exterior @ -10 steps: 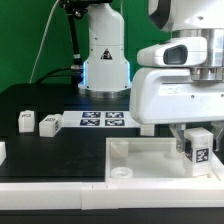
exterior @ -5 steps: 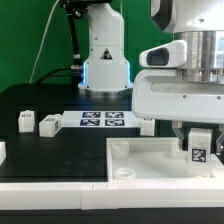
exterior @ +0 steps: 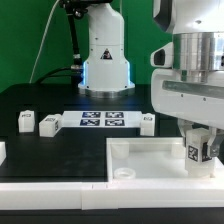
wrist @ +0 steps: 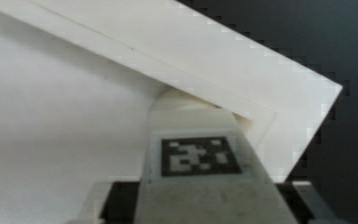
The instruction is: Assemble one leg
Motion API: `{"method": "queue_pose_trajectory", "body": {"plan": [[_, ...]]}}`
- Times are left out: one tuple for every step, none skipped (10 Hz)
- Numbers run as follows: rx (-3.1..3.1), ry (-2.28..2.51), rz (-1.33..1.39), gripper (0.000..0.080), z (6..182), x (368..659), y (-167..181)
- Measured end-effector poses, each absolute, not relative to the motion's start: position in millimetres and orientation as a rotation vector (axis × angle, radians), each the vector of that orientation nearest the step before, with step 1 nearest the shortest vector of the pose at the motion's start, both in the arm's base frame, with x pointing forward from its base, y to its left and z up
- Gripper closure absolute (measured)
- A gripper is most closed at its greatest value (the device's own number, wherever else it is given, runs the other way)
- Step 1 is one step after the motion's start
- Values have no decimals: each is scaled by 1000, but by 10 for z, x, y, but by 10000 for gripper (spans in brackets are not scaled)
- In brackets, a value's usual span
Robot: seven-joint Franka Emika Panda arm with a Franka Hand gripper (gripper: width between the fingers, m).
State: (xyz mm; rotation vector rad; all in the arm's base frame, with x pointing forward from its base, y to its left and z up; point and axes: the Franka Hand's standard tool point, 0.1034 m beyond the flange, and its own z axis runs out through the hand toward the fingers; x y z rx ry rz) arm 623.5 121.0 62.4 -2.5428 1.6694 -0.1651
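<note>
Since a second ago the wrist has turned: its broad white housing, which faced the camera squarely, now shows a narrower side in the exterior view, while the gripper (exterior: 199,150) has stayed low at the same spot. Between the jaws sits the leg (exterior: 198,150), a small white block with its black-and-white tag facing outward; the jaws are closed narrowly on its two sides, and the wrist view shows the leg (wrist: 199,160) filling the gap between the dark fingers (wrist: 119,200), tag up. Directly beyond the jaws in the wrist view is an inner corner of the white tray (wrist: 274,85), and the held leg's far end reaches right into that corner; whether it touches the tray floor cannot be told. In the exterior view the tray (exterior: 150,160) spreads out below and to the exterior view's left of the jaws, its raised rim running toward a round peg hole (exterior: 122,172) at the near corner.

Farther from the jaws, just past the tray's far rim, another leg (exterior: 148,123) stands on the black table (exterior: 40,100). Beside it lies the marker board (exterior: 101,121). Well away from the jaws, toward the exterior view's left, two more legs (exterior: 47,124) and (exterior: 26,121) stand close together. Farthest back is the arm's white base (exterior: 104,55).
</note>
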Motion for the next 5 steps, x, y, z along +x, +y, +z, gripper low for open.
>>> {"method": "queue_pose_trajectory", "body": {"plan": [[-2464,1769,-153,509,624,6233,1218],[-2511,1704,-160,509,626,6236,1217],[-2568,1615,-176,310,632,6249,1210],[-2591,1576,-184,198,629,6249,1213],[-2716,1368,-211,198,627,6253,1211]]}}
